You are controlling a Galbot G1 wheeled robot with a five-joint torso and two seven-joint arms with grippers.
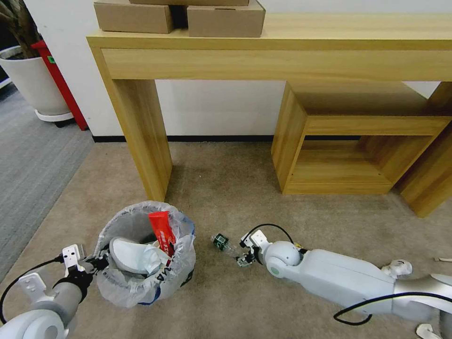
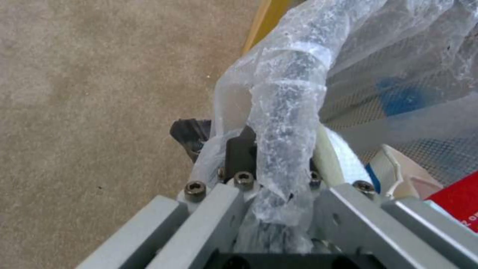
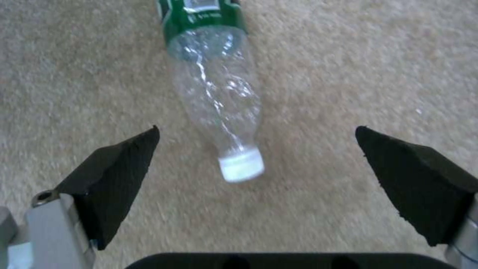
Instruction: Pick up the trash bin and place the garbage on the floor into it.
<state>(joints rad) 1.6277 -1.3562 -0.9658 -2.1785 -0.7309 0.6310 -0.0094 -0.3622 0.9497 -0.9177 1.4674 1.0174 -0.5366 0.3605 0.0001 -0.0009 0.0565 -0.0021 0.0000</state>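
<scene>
The right gripper (image 3: 256, 164), jaws wide apart, straddles a clear plastic bottle with green label (image 3: 214, 86) on beige carpet (image 3: 373, 56). The round bottle could roll away (one pad touching first). The left gripper (image 2: 269, 164) clamps the bag-lined trash bin (image 1: 143, 256).

Office-like room, staged for a tidying job.

A long pale wooden console table (image 1: 282, 47) stands against a plain white wall with a black skirting strip, a matching open wooden cube (image 1: 348, 136) tucked under it and brown cardboard boxes (image 1: 221, 19) stacked on top. Beige short-pile carpet (image 1: 226, 188) meets grey ribbed commercial carpet (image 1: 33, 160) at the left, where a large white plant pot (image 1: 33, 82) on a wheeled base sits beside a red object (image 1: 61, 84).
</scene>
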